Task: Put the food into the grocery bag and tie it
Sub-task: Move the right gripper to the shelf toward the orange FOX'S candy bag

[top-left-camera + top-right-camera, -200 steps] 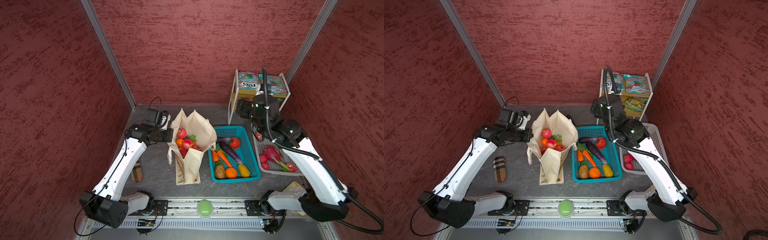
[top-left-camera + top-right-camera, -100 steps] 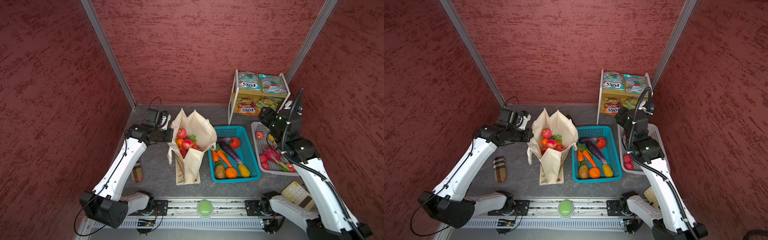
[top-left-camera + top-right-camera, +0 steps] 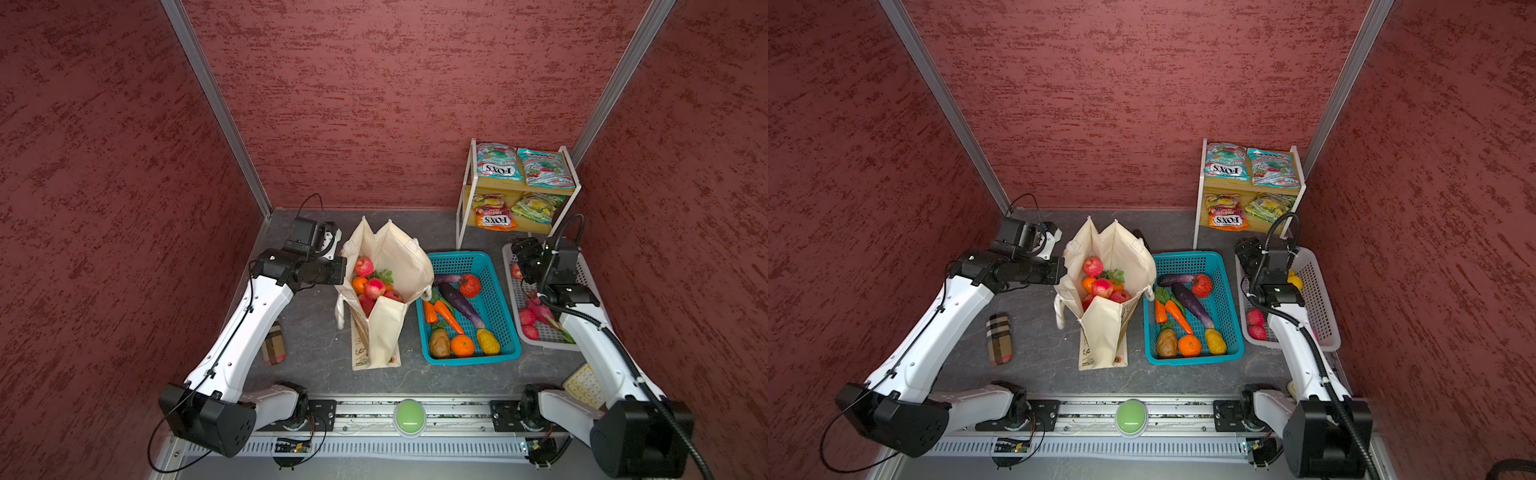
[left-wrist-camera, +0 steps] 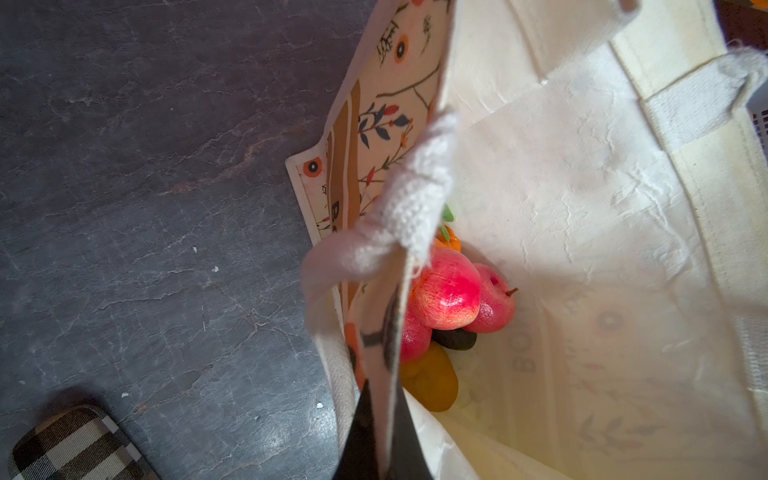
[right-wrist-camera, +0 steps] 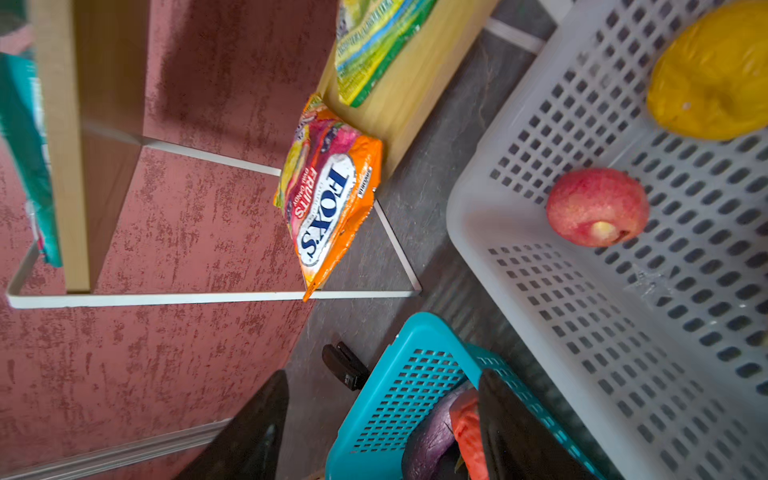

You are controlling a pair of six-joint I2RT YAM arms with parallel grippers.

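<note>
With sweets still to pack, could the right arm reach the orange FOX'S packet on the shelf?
Probably yes: the right gripper is open and empty, facing the orange packet, which overhangs the shelf front unobstructed.

the grocery bag (image 3: pixel 409 259) stands in the middle of the counter (image 3: pixel 307 332), with apples (image 3: pixel 375 287) and other fruit inside it. just right of it sits the vegetable basket (image 3: pixel 469 360), and right of that a second basket (image 3: pixel 1323 303) holding fruit. behind both baskets, a two-level shelf (image 3: pixel 540 192) carries sweet packets (image 3: pixel 496 164) on each level. a pouch (image 3: pixel 273 345) lies left of the bag.
</note>
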